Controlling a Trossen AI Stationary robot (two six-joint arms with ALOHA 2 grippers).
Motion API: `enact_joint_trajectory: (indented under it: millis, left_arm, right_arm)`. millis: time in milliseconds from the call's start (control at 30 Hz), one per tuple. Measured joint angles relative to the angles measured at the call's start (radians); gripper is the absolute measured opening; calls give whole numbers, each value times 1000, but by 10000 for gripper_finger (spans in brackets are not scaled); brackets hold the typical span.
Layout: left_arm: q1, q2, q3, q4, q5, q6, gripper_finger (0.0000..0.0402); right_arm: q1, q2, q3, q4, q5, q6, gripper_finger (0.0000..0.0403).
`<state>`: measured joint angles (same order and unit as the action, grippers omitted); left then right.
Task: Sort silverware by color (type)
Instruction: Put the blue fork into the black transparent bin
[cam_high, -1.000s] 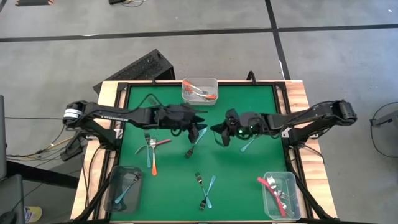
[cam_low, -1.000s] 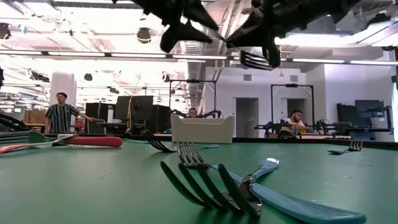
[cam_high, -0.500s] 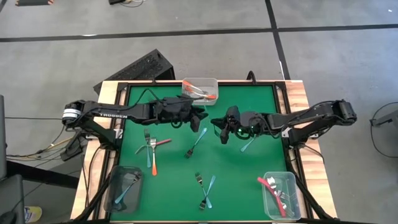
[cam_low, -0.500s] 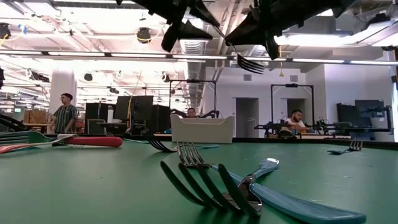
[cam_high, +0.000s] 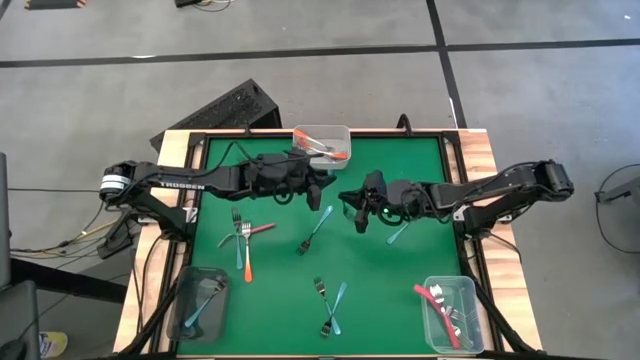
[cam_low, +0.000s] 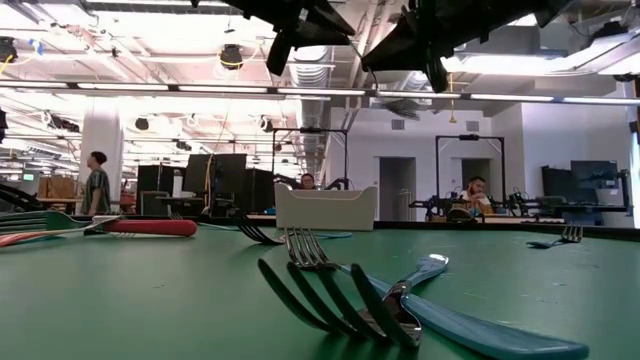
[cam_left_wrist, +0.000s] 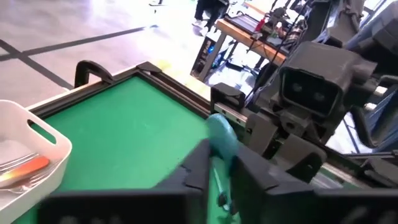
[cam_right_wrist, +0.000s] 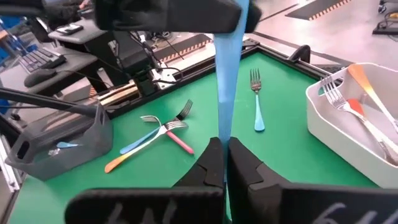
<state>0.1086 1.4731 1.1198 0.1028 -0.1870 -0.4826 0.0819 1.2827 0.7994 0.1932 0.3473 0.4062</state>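
Observation:
A light-blue-handled fork (cam_right_wrist: 227, 74) hangs in the air above the green mat's middle, spanning my two grippers. My left gripper (cam_high: 328, 192) comes from the table's left and my right gripper (cam_high: 350, 208) from the right; both are shut on this fork. Loose silverware lies flat on the mat: a blue fork (cam_high: 316, 232), another blue one (cam_high: 400, 232), a crossed orange (cam_high: 247, 262), pink and blue pile, and two crossed blue forks (cam_high: 330, 305). My left gripper (cam_left_wrist: 221, 171) pinches the fork's rounded handle end (cam_left_wrist: 219, 134) between its two fingers, coming about level from the table's left. The fork is lifted clear of the mat. My right gripper (cam_right_wrist: 224, 152) pinches the blue handle (cam_right_wrist: 224, 121) between its two fingers, coming from the table's right. The handle runs straight on from the fingertips to the left gripper. The tine end is hidden behind the gripper.
A white bin (cam_high: 321, 145) with orange forks stands at the far edge. A dark clear bin (cam_high: 200, 300) with blue forks sits near left, and a clear bin (cam_high: 450, 310) with a red-pink fork near right. People stand in the room beyond.
My left gripper has risen from over the mat, gone a little toward the far edge and shut on the handle end of the fork. My right gripper has held the fork nearly in place.

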Motion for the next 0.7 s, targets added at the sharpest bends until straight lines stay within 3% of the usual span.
enact_joint_trajectory:
  millis: [67,233,433,633,700]
  left_arm:
    - [6,0,0,2,23,11,9]
    - [11,-4,0,-31,97,63,2]
    - [11,-129,-2,-478,203,69,1]
    - [-32,-318,-1,-1024,584,-105,0]
    - [-95,-386,-1,-1169,599,-201,0]
  right_arm:
    - [2,0,0,4,0,8,14]
    - [-8,0,0,0,-8,67,64]
    - [-32,-9,0,2,-10,156,133]
    - [-38,-3,0,-45,-10,227,169]
    - [-45,0,0,-82,-10,244,171]
